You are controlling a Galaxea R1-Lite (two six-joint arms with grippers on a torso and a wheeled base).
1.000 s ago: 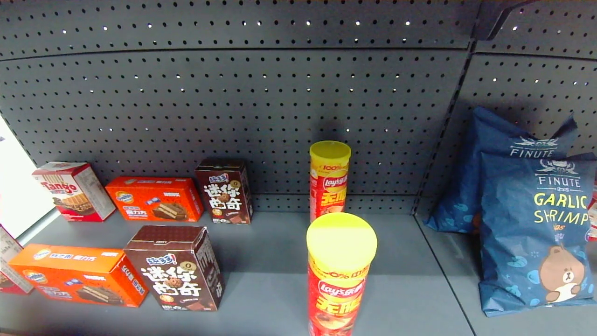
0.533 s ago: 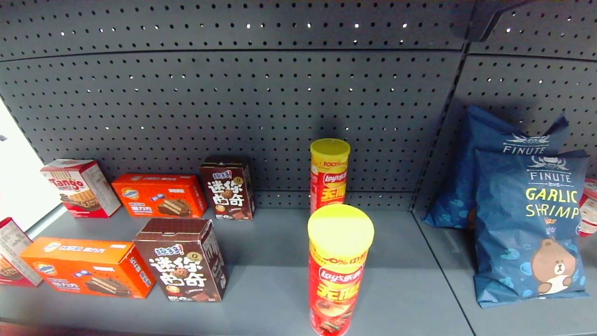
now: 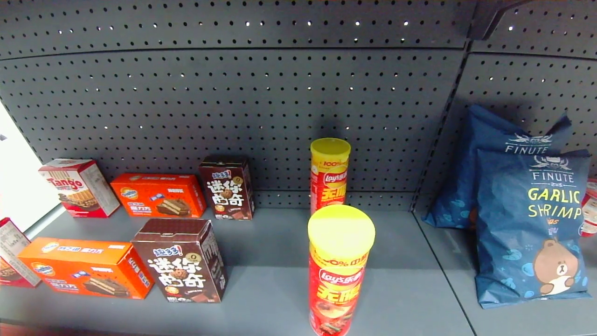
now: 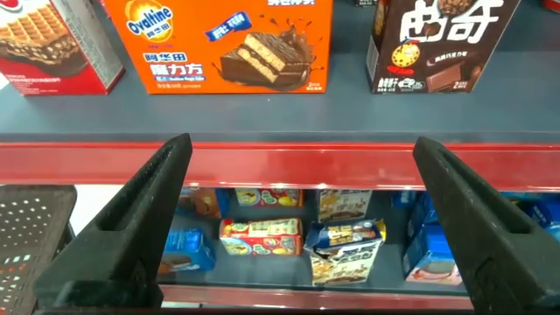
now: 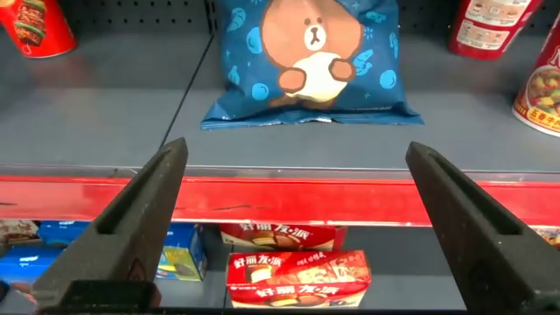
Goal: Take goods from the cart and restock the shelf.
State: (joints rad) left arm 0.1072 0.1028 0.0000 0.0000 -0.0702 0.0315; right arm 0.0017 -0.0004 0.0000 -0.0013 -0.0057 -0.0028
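The grey shelf [image 3: 270, 252] holds two red chip cans with yellow lids, one in front [image 3: 340, 270] and one at the back [image 3: 329, 175]. To their left stand two brown cookie boxes [image 3: 179, 261], two orange wafer boxes [image 3: 84, 268] and two red-white wafer boxes [image 3: 77, 186]. Two blue shrimp-chip bags [image 3: 531, 228] lean at the right. My left gripper [image 4: 306, 236] is open in front of the red shelf edge [image 4: 289, 164], below the orange box [image 4: 229, 44] and brown box [image 4: 442, 44]. My right gripper [image 5: 297, 227] is open before the shelf edge [image 5: 289, 197], below a blue bag [image 5: 306, 57].
A perforated back panel [image 3: 261, 102] closes the shelf behind. A lower shelf holds several small boxes [image 4: 262, 236] and a red box [image 5: 297, 271]. A red can [image 5: 35, 26] and cup goods [image 5: 538, 87] flank the blue bag. Bare shelf lies between cans and bags [image 3: 406, 261].
The head camera has shifted, so the whole shelf sits a little differently in the picture. The goods on the shelf have not moved.
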